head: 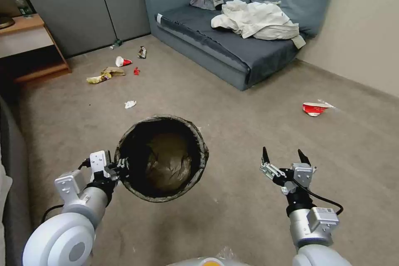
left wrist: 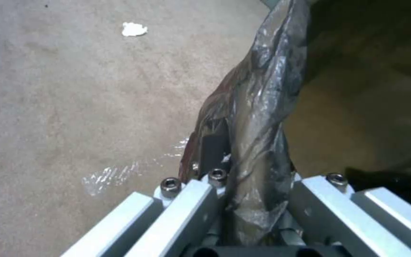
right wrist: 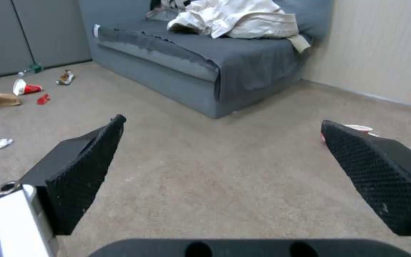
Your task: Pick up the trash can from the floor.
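On my left, the left gripper (head: 120,166) is clamped on the bin's (head: 162,158) bagged rim, while my right gripper (head: 282,158) hangs spread wide over floor (head: 232,104).

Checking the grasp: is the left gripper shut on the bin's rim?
Shut: left gripper pinches the round trash can's black plastic-lined rim between its fingers.

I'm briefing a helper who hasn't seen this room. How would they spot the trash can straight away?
Start from the grey sofa at the back, then come forward across the carpeted floor, past the scattered litter. The trash can is near the robot, its rim clamped in the left gripper while the right gripper hangs open beside it. It is the one round bin, lined with a crinkled black bag.
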